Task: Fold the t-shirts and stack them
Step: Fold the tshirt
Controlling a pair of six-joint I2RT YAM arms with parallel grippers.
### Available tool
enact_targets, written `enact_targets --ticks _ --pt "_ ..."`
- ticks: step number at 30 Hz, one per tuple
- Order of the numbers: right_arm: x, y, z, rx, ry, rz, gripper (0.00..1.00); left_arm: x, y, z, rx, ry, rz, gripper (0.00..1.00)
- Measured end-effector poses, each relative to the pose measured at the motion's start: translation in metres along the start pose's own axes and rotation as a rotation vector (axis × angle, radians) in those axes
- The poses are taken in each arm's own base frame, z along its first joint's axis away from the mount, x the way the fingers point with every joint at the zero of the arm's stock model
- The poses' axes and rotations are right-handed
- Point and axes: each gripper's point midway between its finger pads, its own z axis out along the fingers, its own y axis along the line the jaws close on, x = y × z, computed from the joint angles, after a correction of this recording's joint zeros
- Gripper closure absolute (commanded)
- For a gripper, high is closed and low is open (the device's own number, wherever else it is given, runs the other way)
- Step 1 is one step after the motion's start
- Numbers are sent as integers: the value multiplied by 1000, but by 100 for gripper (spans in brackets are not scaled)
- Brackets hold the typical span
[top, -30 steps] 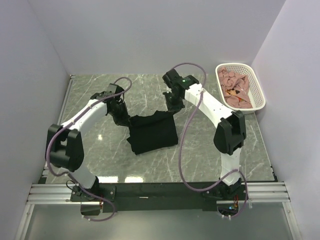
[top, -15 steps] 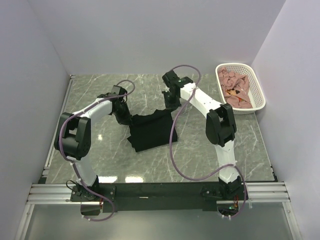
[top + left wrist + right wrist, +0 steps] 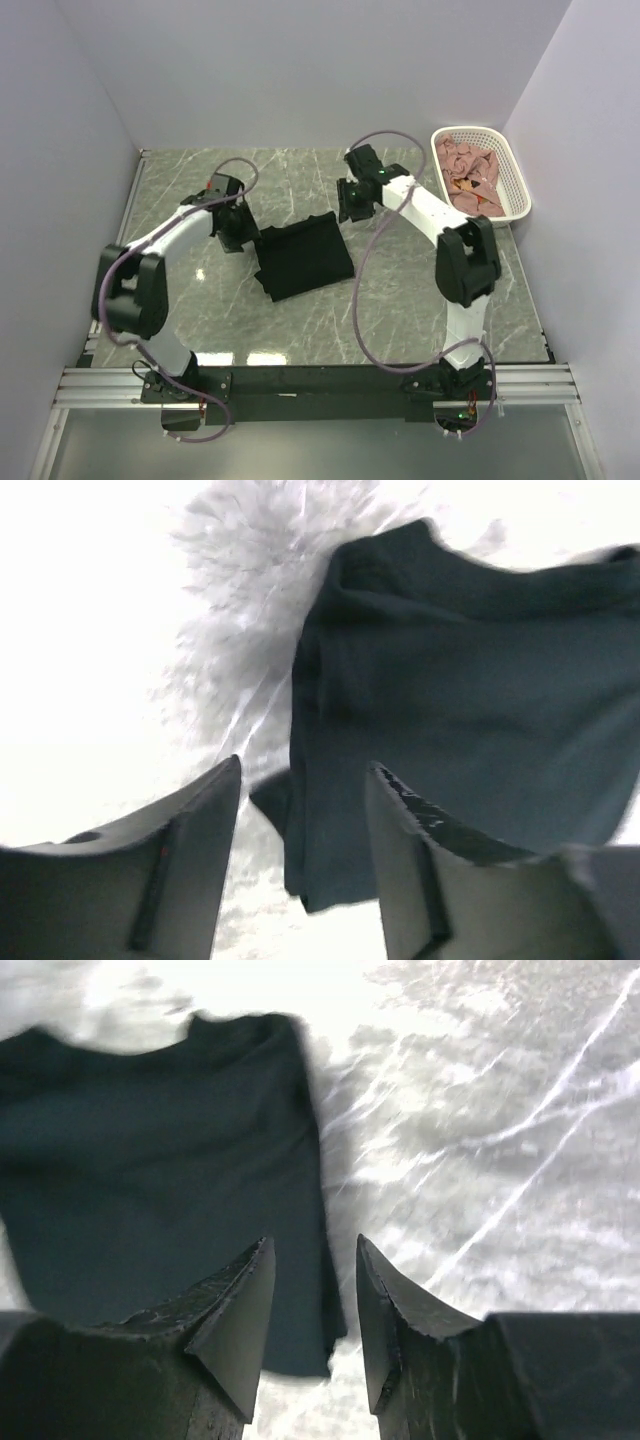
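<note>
A folded black t-shirt (image 3: 303, 260) lies flat on the marble table between my two arms. The left gripper (image 3: 238, 232) hovers just off its left edge, open, nothing between the fingers; the left wrist view shows the shirt (image 3: 460, 710) spread beyond its open gripper (image 3: 303, 770). By the shirt's far right corner stands the right gripper (image 3: 352, 208), open and empty too; its wrist view looks down on the shirt (image 3: 150, 1190) past its gripper (image 3: 312, 1245). Pink t-shirts (image 3: 472, 178) are bunched in the basket at the back right.
The white lattice basket (image 3: 518, 178) stands at the back right against the wall. White walls close in the marble table (image 3: 420, 290) on three sides. Purple cables loop off both arms.
Both grippers have opened and let go of the black t-shirt. They have drawn back from its edges, the left to the left and the right to the right. The shirt lies flat now.
</note>
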Motion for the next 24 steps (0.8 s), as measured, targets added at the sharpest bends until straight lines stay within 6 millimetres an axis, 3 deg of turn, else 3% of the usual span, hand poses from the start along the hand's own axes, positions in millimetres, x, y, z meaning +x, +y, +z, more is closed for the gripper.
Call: enact_targets --ticks 3,6,8,10,13,16,20,24 --pt "0 12 -31 -91 -72 -1 54 -7 -4 -34 36 -96 5 42" --pt "-8 38 -59 -248 -151 -16 54 -12 -18 -68 131 -209 24 47" --pt "-12 55 -66 -352 -182 -29 54 -4 -28 -81 213 -244 46 48" --pt "-9 69 -64 -443 -183 -39 54 10 -37 -82 298 -246 62 48" --pt "3 81 -49 -540 -130 -35 54 29 -41 -65 353 -196 78 48" --pt "8 88 -24 -615 -74 -19 54 31 -48 -43 376 -146 81 49" --pt "5 85 14 -664 -9 31 54 11 -57 -4 400 -102 49 51" --pt "-11 71 50 -715 1 123 55 -17 -57 38 410 -71 -5 54"
